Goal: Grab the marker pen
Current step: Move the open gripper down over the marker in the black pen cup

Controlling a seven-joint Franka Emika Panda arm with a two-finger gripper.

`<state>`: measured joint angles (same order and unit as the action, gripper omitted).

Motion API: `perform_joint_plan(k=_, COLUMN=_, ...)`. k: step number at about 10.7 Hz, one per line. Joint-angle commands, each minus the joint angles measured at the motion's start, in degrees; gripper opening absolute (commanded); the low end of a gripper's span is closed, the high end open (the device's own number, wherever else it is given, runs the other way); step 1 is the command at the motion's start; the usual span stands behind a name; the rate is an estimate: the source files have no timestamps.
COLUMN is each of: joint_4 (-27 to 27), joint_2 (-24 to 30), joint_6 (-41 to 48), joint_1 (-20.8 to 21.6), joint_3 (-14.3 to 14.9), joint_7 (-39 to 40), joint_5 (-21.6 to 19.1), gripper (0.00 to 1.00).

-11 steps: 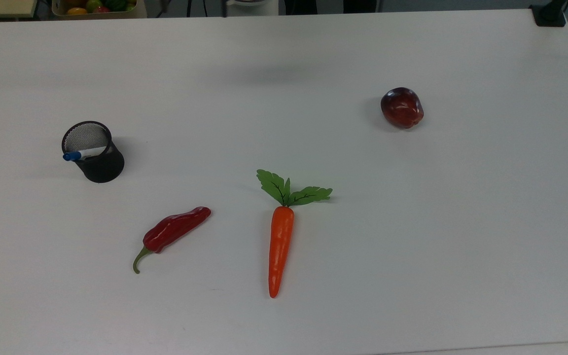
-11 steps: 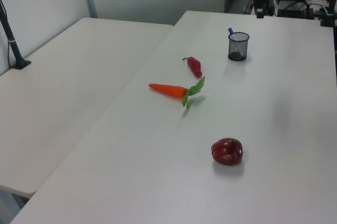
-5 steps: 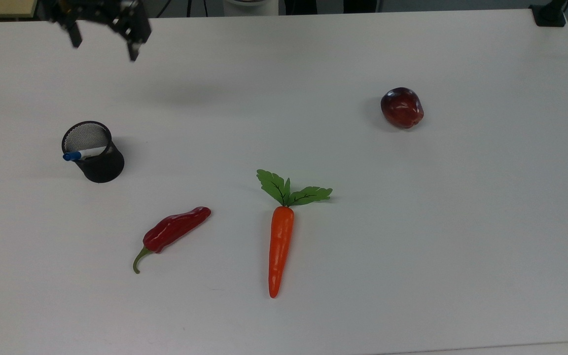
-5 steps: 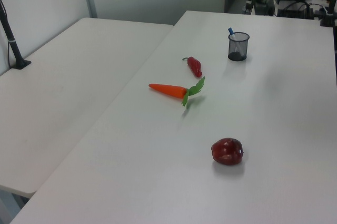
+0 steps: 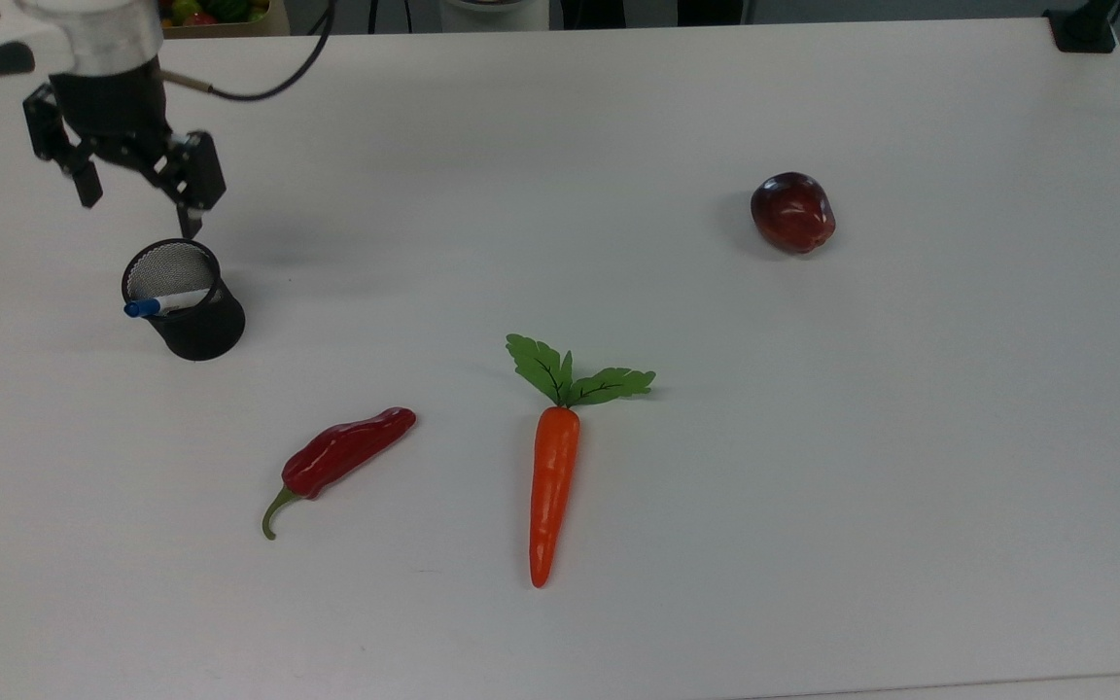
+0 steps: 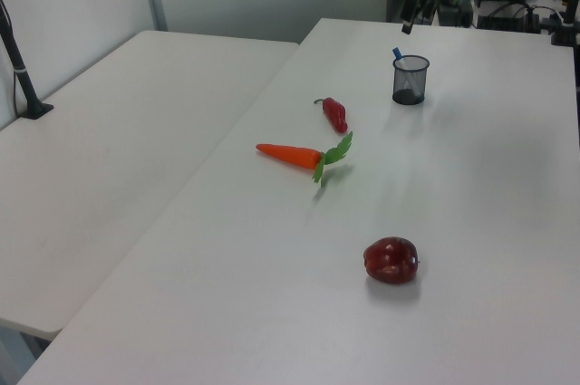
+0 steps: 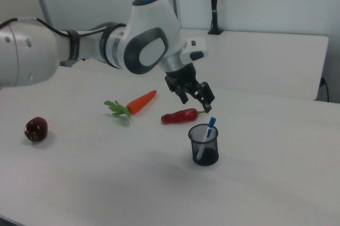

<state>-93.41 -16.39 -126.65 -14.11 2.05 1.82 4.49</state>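
Note:
The marker pen, white with a blue cap, leans inside a black mesh cup on the top view's left; its capped end pokes over the rim. It also stands in the cup as the marker pen in the right view, and its blue tip shows in the left view. My gripper hangs open just above and behind the cup, apart from it, with nothing between its fingers. In the right view the gripper hovers a little above the cup's rim.
On the white table lie a red chili pepper, an orange carrot with green leaves, and a dark red apple at the top view's right. A black clamp sits at the far right corner.
My arm came in from the top view's upper left edge and moved down toward the mesh cup, fingers staying open. The marker pen, cup and other things have not moved.

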Motion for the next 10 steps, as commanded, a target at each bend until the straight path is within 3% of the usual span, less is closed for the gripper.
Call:
perform_joint_plan(k=1, joint_4=-0.46, joint_2=-3.81, joint_6=-7.28, joint_1=-0.21, joint_3=0.23, joint_7=-1.38, joint_5=0.08, gripper=0.88)
perform_joint_plan(k=5, joint_4=-0.46, joint_2=-7.59, joint_6=-12.82, joint_1=-0.65, joint_3=0.23, joint_7=-1.47, joint_5=0.26, gripper=0.58)
perform_joint_plan(k=10, joint_4=-0.46, joint_2=-8.74, joint_6=-14.77, joint_1=-1.01, joint_3=0.23, joint_7=-1.47, joint_5=0.17, gripper=0.29)
